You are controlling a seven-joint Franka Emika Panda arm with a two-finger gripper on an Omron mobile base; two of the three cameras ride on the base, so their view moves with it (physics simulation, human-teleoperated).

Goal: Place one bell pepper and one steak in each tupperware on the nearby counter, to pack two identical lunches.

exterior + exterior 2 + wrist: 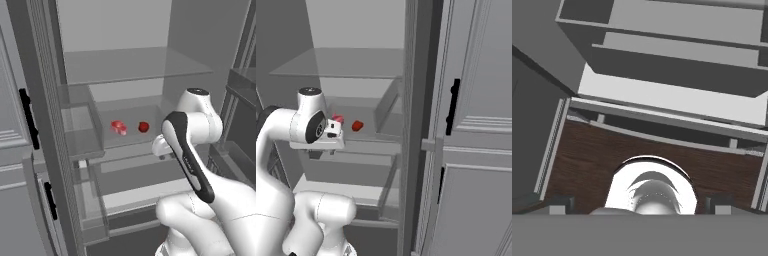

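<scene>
A pink-red steak [119, 127] [338, 119] and a small red bell pepper [143, 127] [357, 126] lie side by side on a grey shelf inside the open fridge, a short gap between them. My gripper [168, 157] [321, 153] hangs in front of that shelf and a little below it, pointing down, apart from both foods. Its jaws stand wide open with nothing between them; in the hand view the gripper [639, 202] looks down at the fridge's lower drawers and a dark wood floor. The tupperware and the counter are out of view.
A higher fridge shelf [135, 65] spans above the food. Grey drawers [135, 175] sit below it. The fridge's door bins [80, 145] stand at the left and the right. Grey panelled cabinet doors with black handles [452, 107] flank the fridge.
</scene>
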